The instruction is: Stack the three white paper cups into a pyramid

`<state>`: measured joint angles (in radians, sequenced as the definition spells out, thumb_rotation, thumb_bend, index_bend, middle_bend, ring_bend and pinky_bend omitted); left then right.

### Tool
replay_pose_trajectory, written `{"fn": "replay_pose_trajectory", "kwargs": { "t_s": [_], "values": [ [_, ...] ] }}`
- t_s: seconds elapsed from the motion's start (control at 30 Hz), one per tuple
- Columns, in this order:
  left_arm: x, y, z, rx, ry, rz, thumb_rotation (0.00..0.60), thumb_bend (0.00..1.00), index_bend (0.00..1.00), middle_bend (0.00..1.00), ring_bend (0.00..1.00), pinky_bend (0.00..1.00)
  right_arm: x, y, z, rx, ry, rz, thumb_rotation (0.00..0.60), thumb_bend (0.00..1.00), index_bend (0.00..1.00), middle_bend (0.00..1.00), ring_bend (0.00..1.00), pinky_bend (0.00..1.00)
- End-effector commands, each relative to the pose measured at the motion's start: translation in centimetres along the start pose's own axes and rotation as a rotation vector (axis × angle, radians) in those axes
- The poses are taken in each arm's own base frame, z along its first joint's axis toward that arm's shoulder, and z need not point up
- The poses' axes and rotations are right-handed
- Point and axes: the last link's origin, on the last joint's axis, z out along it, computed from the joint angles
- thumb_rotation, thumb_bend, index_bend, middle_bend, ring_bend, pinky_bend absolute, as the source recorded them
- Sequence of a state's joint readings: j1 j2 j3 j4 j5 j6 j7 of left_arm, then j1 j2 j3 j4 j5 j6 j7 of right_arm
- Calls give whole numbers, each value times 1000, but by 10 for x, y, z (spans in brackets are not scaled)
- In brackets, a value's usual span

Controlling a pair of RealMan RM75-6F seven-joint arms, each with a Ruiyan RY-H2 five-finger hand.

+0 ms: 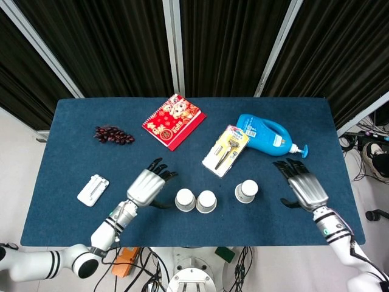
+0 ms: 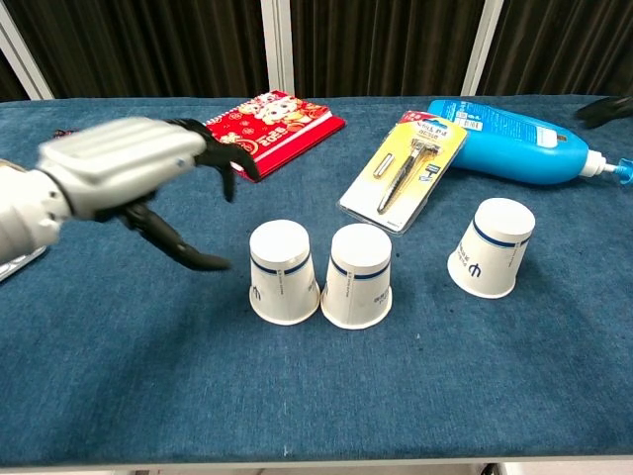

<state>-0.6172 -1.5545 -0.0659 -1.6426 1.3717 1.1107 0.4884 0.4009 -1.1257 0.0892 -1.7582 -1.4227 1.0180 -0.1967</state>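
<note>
Cups point(image 2: 284, 271) sit untouched; left hand point(image 2: 119, 168) fingers spread, right hand point(image 1: 306, 184) spread, whole only overhead.

White cups point(image 2: 356, 275), navy bands; blue tablecloth point(image 2: 415, 396)

Chest view: right hand point(image 2: 605, 107) cut off at edge, grapes behind left hand point(image 2: 124, 173).

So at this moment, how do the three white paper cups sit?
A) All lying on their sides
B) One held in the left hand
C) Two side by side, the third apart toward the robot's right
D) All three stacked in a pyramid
C: the left cup and middle cup stand upside down side by side, while the third cup sits apart, and the left hand holds nothing.
</note>
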Motion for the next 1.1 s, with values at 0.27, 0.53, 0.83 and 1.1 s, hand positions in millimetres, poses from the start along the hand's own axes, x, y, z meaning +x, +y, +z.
{"fn": "replay_pose_trajectory", "kwargs": {
  "t_s": [0.27,0.53,0.83,1.1],
  "values": [
    [11,-66,-62,238,2,-46,420,76,221,338,173,80,-12,-48,39,138,-108,-88,600,350,191,227,36,134],
    [12,-88,-84,320,21,-75,420,99,221,338,165,80,-16,-54,46,141,-124,-124,600,422,296,266,71,134],
    [12,-107,-101,396,43,-84,424,109,221,338,159,80,-5,-59,45,151,-40,-127,600,514,500,385,184,158],
    [13,-120,-119,454,50,-92,423,111,221,338,156,80,62,-89,43,258,114,-63,600,530,500,385,184,157]
  ]
}}
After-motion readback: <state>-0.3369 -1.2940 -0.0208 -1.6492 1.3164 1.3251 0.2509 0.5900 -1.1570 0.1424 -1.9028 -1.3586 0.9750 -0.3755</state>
